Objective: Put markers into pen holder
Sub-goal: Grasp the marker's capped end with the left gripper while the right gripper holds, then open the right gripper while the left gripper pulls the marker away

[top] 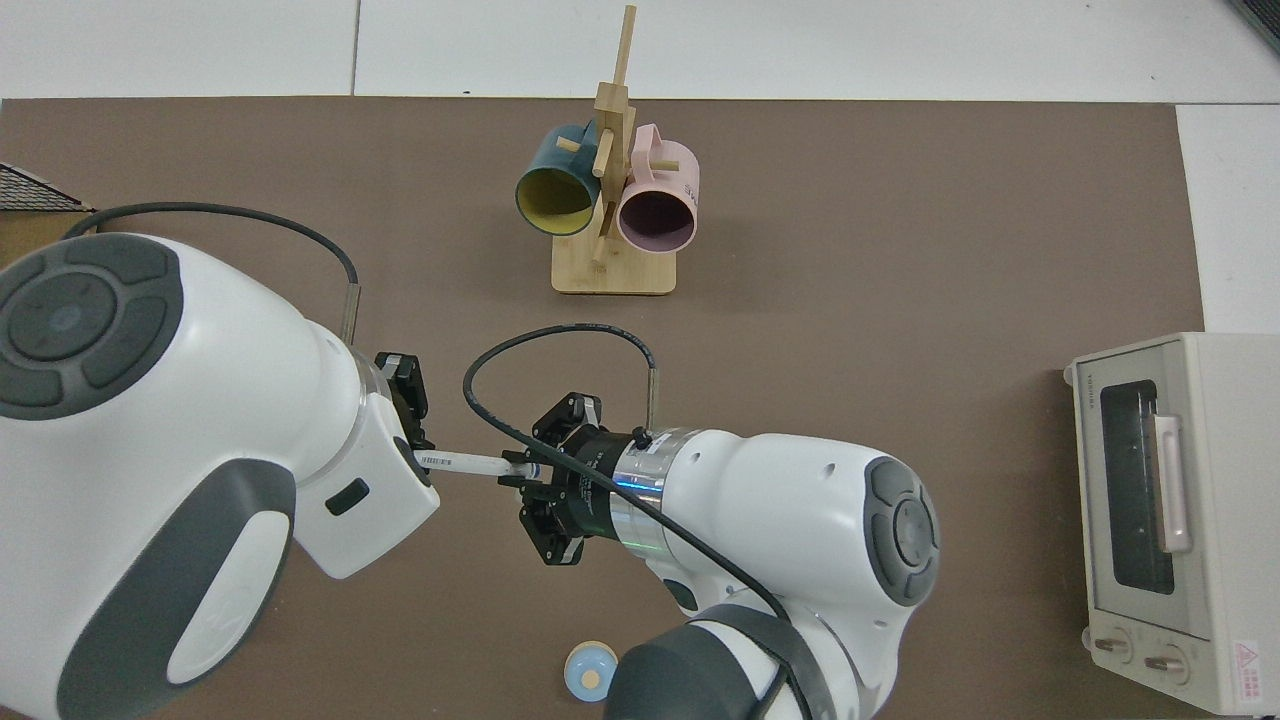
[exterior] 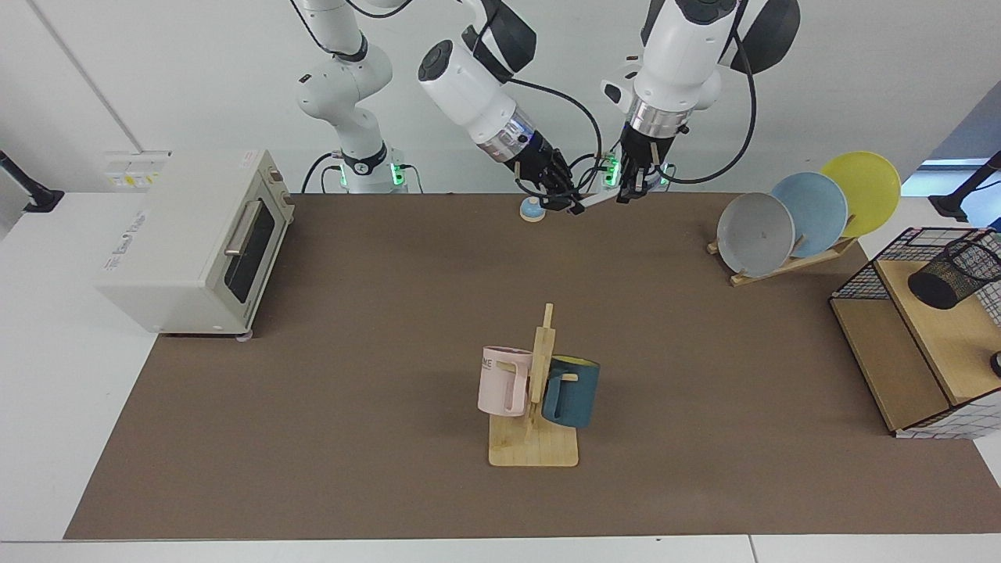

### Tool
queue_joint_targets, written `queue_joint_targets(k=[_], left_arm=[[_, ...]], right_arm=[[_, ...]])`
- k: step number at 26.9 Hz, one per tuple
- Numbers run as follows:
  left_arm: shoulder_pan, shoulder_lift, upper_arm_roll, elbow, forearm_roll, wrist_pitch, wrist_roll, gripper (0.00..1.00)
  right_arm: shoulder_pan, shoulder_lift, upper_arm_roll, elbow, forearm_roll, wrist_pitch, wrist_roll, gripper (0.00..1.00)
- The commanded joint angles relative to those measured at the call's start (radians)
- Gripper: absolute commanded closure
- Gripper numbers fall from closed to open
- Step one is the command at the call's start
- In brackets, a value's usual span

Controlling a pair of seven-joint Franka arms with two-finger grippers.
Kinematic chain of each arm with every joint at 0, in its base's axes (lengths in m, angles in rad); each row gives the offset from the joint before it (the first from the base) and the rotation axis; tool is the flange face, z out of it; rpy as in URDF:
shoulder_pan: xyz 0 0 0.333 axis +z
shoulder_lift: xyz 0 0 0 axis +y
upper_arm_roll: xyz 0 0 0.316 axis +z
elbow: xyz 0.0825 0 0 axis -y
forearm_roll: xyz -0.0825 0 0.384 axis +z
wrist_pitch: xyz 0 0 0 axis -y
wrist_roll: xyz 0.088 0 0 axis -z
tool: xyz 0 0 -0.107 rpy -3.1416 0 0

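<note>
We held the marker (top: 462, 462) level above the table's far edge, our right gripper (exterior: 565, 205) clamped on one end and our left gripper (exterior: 630, 191) around the capped end, its grip unclear. The pen holder (exterior: 951, 273), in the wire basket (exterior: 860, 283), sat well apart; transfer and insertion remained.

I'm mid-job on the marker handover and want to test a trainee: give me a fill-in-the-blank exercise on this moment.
1. The marker is held in the air between the two ____.
2. The pen holder sits on the wooden shelf of the wire ____.
3. On the mug rack hang a pink mug and a ____ one.
4. The plate nearest the arms is ____.

Missing words: grippers; basket; blue; grey
</note>
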Motion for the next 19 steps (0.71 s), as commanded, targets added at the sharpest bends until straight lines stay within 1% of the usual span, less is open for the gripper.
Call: queue_joint_targets(k=[1,5,6,7,8,9,12,15,17,19], left_arm=[[-0.003,-0.028,0.013,-0.015,-0.008,-0.028,-0.003,1.00],[0.003,-0.028,0.019,-0.017,-0.005,-0.037,-0.002,1.00],[0.003,-0.028,0.021,-0.015,-0.003,-0.037,-0.002,1.00],[0.005,-0.028,0.023,-0.015,-0.003,-0.037,0.000,1.00],[0.005,-0.028,0.024,-0.017,-0.003,-0.037,0.003,1.00],[0.006,-0.028,0.027,-0.018,-0.002,-0.038,0.004,1.00],[0.009,-0.029,0.041,-0.020,0.000,-0.038,0.007,1.00],[0.009,-0.029,0.064,-0.020,0.005,-0.057,0.003,1.00],[0.011,-0.034,0.078,-0.024,0.030,-0.072,-0.005,1.00],[0.011,-0.035,0.095,-0.024,0.060,-0.089,-0.005,1.00]], right_arm=[[0.003,0.014,-0.003,0.011,0.015,0.018,0.008,1.00],[0.003,0.014,-0.003,0.011,0.014,0.018,0.008,1.00],[0.003,0.014,-0.003,0.011,0.013,0.017,0.008,0.98],[0.002,0.014,-0.003,0.010,0.013,0.012,0.007,0.72],[0.002,0.012,-0.003,0.008,-0.002,0.009,-0.001,0.25],[0.003,0.010,-0.001,0.006,-0.014,0.003,-0.010,0.01],[0.015,0.007,-0.001,0.003,-0.074,-0.048,-0.068,0.00],[0.006,0.003,-0.004,0.003,-0.108,-0.118,-0.116,0.00],[-0.004,-0.003,-0.012,0.003,-0.134,-0.177,-0.168,0.00],[-0.030,-0.014,-0.014,0.003,-0.175,-0.252,-0.237,0.00]])
